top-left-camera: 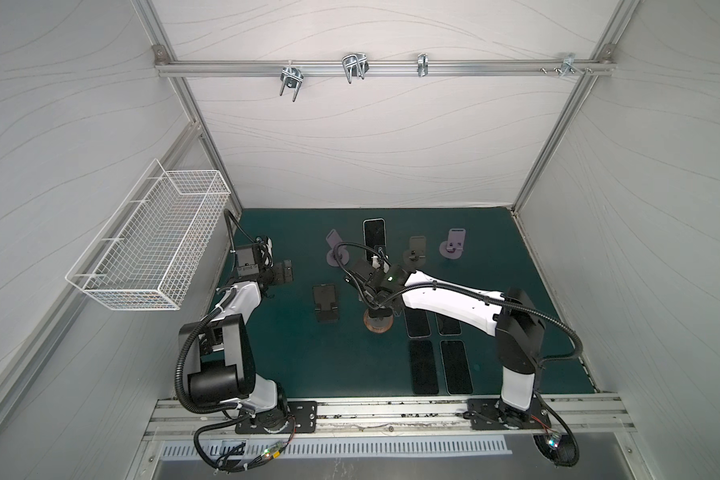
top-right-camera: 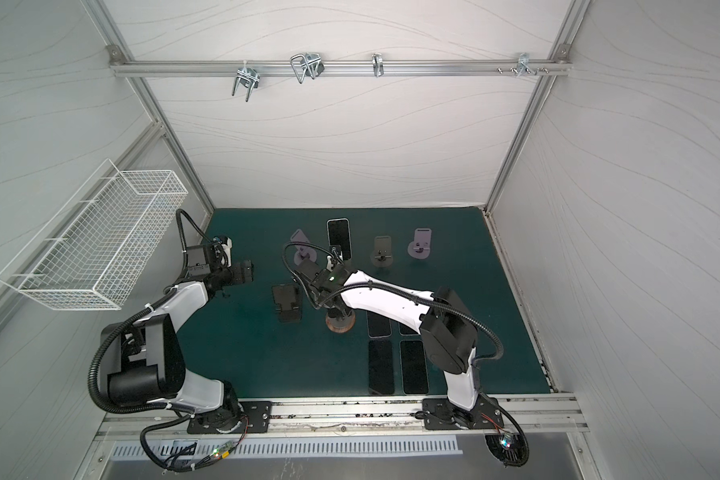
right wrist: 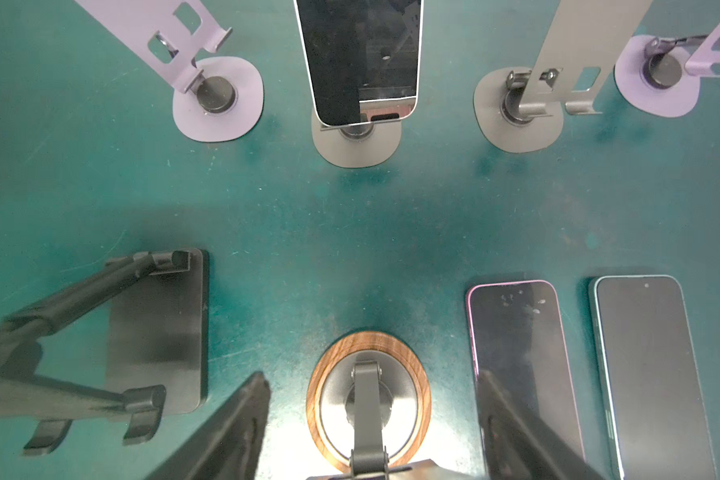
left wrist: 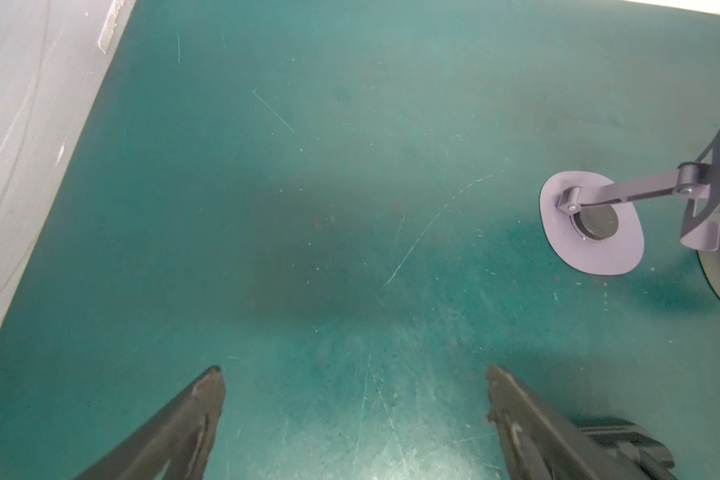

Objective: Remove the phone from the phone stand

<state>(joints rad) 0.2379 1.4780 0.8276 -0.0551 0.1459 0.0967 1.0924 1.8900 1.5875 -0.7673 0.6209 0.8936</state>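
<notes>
1. In both top views the phone [top-left-camera: 374, 237] stands propped at the back of the desk [top-left-camera: 292, 357], just beyond the right tool [top-left-camera: 376, 304]. That tool hangs over an empty wood-rimmed stand [top-left-camera: 378, 323]. Its wrist hides how far it is spread here. The left tool [top-left-camera: 284, 272] sits well apart from the phone over bare desk, probably parked so the reach is clear. Four flat phones [top-left-camera: 423, 368] lie beside and behind the right tool, toward its arm's base.

2. In the left wrist view, the left tool's fingers [left wrist: 196, 415] are spread wide with nothing between them, only scuffed desk below. An empty lilac stand [left wrist: 591, 228] sits ahead of them and off to one side.

3. In the right wrist view, the right tool's two fingers stand apart and pinch nothing. The wood-rimmed stand lies directly beneath the gap.
   - The phone is straight ahead of the fingertips and untouched.
   - Its lower edge sits in the lip of the grey phone stand [right wrist: 356, 145], and its back leans against the plate.
   - That lip likely stops it sliding forward, so removing it seems to call for a lift up along the plate.
   - The finger gap looks set to straddle the phone's width.
</notes>
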